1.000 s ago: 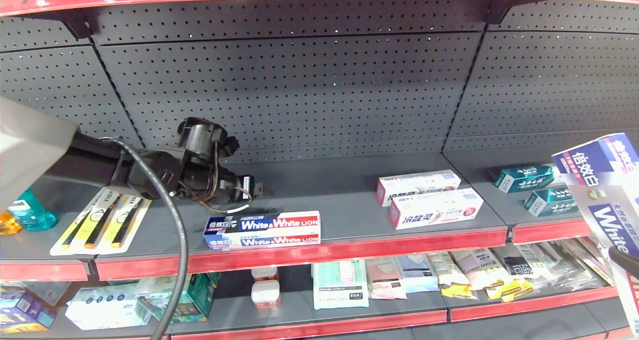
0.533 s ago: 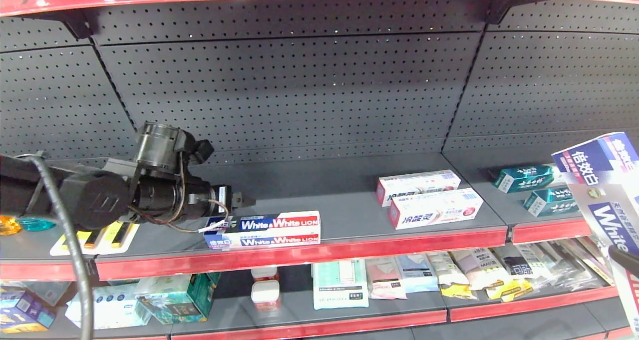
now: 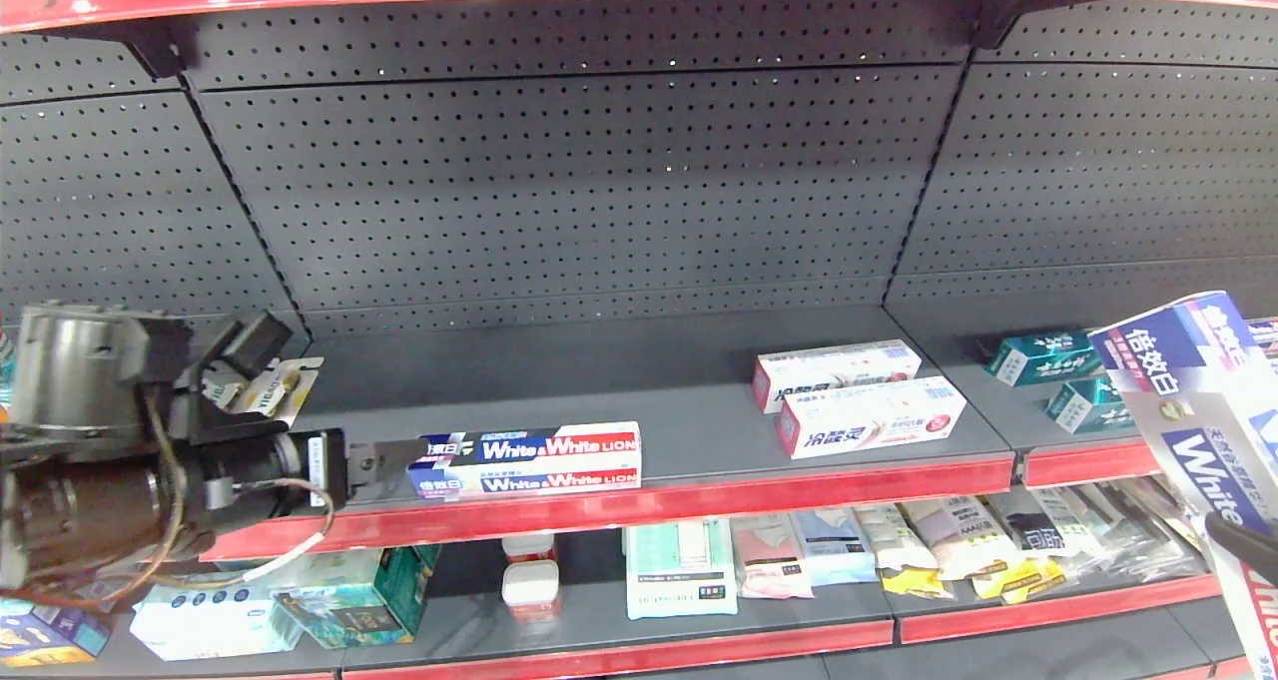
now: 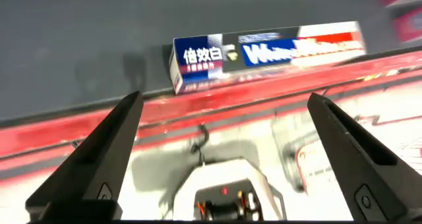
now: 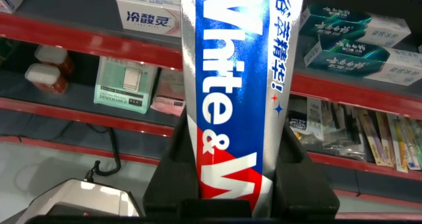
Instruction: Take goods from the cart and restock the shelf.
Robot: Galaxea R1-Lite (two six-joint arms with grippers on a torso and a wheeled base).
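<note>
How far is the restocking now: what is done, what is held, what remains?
Done: one toothpaste box lies at the front of the shelf; the left hand is open, apart from it. In hand: the right hand grips a second box. Left: setting that box on the shelf.

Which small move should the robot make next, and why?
Probably move the right gripper, shut on a box, toward the shelf to lay it beside the matching box; the left gripper is open and empty.
</note>
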